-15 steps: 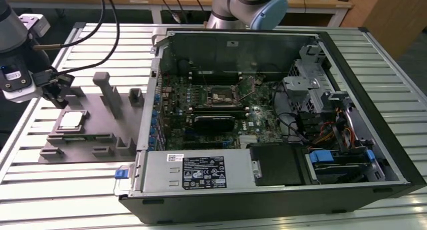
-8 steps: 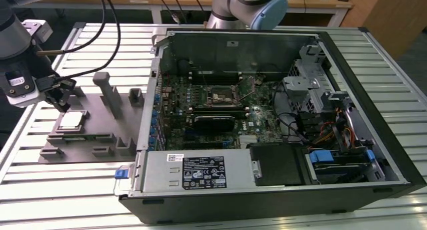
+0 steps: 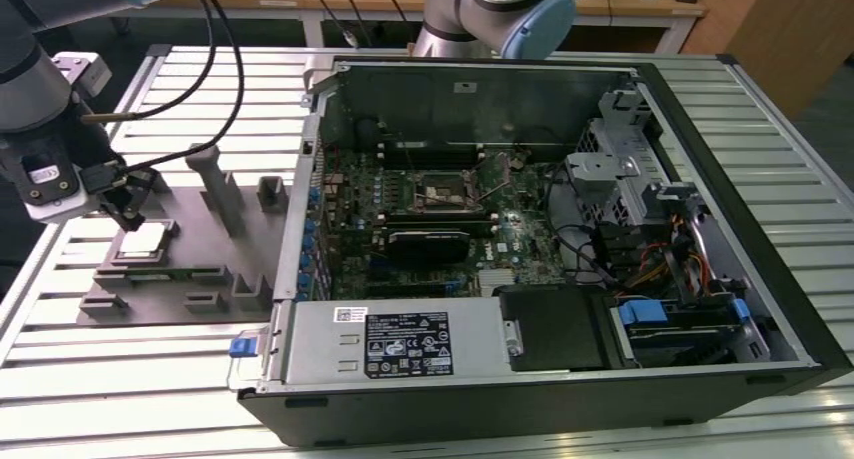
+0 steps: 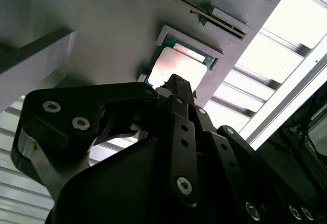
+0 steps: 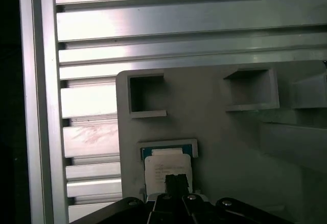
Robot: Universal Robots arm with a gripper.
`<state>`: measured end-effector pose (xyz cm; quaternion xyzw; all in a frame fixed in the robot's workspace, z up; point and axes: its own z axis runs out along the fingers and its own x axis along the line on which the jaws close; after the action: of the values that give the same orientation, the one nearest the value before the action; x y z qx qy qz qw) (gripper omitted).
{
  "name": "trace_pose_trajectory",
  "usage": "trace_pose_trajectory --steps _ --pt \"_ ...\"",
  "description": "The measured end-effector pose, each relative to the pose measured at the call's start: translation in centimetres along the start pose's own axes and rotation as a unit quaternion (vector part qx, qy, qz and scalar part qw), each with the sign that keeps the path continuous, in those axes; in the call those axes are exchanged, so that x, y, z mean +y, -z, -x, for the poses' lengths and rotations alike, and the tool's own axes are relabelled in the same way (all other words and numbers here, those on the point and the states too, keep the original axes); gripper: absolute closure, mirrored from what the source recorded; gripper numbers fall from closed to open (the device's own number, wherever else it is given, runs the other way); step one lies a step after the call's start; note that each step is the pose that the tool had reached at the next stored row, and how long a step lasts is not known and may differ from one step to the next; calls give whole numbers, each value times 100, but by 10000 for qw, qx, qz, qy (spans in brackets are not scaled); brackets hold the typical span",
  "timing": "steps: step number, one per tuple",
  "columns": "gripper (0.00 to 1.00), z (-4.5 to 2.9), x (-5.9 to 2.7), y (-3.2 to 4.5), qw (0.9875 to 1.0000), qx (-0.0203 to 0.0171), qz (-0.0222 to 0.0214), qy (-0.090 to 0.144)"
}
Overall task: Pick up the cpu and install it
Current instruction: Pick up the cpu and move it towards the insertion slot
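The gripper (image 3: 128, 215) hangs with its fingers drawn together, gripping nothing; the cpu (image 3: 142, 241) lies flat in the grey holder block (image 3: 163, 289), directly beneath the fingertips

Built from smooth grey tubular links (image 3: 24, 84), with rounded joint caps (image 3: 541, 24) in pale blue. Carries a white boxy housing (image 3: 54, 184) at the wrist, with a dark panel on its face. Trails thin black cables (image 3: 238, 89) in long loops down to that wrist. Ends in a slim black gripper (image 3: 127, 217). In the second wrist view, shows the gripper (image 4: 176, 83) as flat matte-black linkage bars tapering to a narrow tip, pinned with bright silver screws (image 4: 184, 184), one cross-headed, others ringed like rivets. In the first wrist view, shows the same dark bars and round screw heads behind the gripper (image 5: 176, 180).
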<state>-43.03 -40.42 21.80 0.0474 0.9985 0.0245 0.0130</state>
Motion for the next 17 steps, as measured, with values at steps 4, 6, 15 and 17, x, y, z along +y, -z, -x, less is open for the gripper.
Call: trace_pose_trajectory --steps 4,6,15,17 --pt "89 -7 -3 -45 10000 1 3 13" --pt "89 -13 -4 -66 10000 3 17 26" --pt "89 -21 -10 -171 9999 9 54 128" --pt "89 -22 -11 -179 9999 11 54 149"
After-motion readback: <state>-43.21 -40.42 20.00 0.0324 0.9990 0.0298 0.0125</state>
